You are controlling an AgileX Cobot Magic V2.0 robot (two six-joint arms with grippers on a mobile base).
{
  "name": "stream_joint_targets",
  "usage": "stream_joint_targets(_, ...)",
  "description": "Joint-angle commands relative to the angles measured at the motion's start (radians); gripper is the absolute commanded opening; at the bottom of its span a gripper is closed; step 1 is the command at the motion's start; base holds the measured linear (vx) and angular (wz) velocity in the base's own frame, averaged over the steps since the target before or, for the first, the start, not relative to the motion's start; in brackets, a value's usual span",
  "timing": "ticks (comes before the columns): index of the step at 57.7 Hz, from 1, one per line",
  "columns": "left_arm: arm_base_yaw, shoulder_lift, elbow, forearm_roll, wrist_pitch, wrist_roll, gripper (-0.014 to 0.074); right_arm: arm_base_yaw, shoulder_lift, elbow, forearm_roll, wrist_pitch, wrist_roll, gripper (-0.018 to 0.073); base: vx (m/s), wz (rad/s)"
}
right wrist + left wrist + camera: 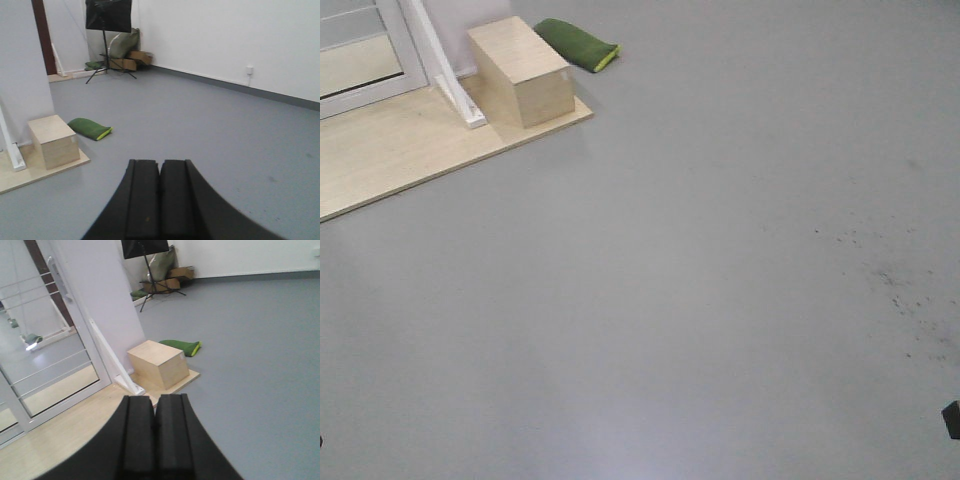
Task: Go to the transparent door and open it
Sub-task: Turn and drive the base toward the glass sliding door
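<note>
1. So, exterior front view: only the bottom corner of the transparent door [360, 62] shows, top left, at the back of a light wood platform [390, 160]. A wooden box [523, 70] sits on the platform's right end, with a white brace [460, 100] just beside it. A green bag [575, 45] lies on the grey floor [720, 300] behind the box. No claw in this view. Judging by this, the approach isn't done: the door is well apart from the robot and nothing is touched.

2. Left wrist view: the left claw [154, 402] has its pads pressed together w/ nothing btwn them. The door is ahead-left, w/ a white frame and thin horiz. bars. Its grey handle [59, 280] sits high on the right stile, next to a white panel [100, 305]. Can't tell if the door has slid at all. Left to do, prob.: drive closer, lift the arm to the handle, spread the claw, grip, slide.

3. Right wrist view: the right claw [160, 167] is also together and holds nothing. The door isn't in this view; the box, bag and brace sit at the left.
   - Room: wide grey floor runs right to a wall [225, 40] w/ a socket [249, 70]. A music stand [107, 15] and cardboard boxes [131, 61] are far back.
   - Edges to mind: the platform lip may stop the base short. The box and brace crowd the handle side, so approaching from the left of them looks safer.
</note>
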Motion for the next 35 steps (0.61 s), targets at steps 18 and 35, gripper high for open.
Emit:
stream_joint_targets(18,-0.003,-0.001,0.014,-0.002,-0.074,0.000,-0.0006,-0.003,-0.018,0.005,-0.007,-0.081,-0.007,-0.0009,0.52,0.55)
stream_joint_targets(35,-0.003,-0.001,0.014,-0.002,-0.074,0.000,-0.0006,-0.003,-0.018,0.005,-0.007,-0.081,-0.007,-0.0009,0.52,0.58)
